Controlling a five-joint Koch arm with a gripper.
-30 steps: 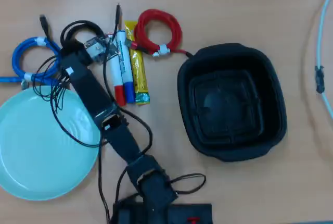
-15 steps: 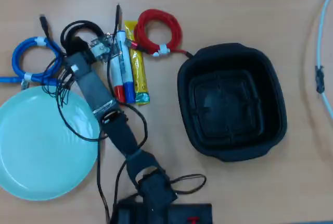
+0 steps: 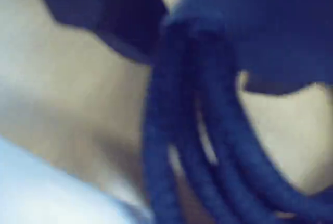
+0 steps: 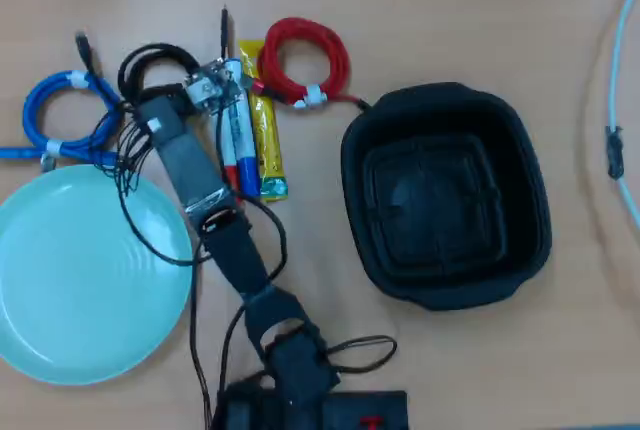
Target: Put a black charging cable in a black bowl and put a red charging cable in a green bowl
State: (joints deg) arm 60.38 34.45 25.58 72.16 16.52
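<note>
In the overhead view my gripper (image 4: 150, 100) is over the black charging cable (image 4: 160, 52), a thin coil at the back left. In the blurred wrist view the jaws (image 3: 192, 26) close around several dark strands of that cable (image 3: 171, 130), which hang down from them. The red charging cable (image 4: 300, 55), tied with a white band, lies at the back centre, apart from the gripper. The black bowl (image 4: 445, 295) stands empty at the right. The green bowl (image 4: 80, 280) stands empty at the front left, beside the arm.
A blue cable coil (image 4: 60, 115) lies at the far left, just behind the green bowl. Marker pens (image 4: 240, 135) and a yellow packet (image 4: 268, 140) lie between the arm and the red cable. A pale cable (image 4: 620, 100) runs along the right edge.
</note>
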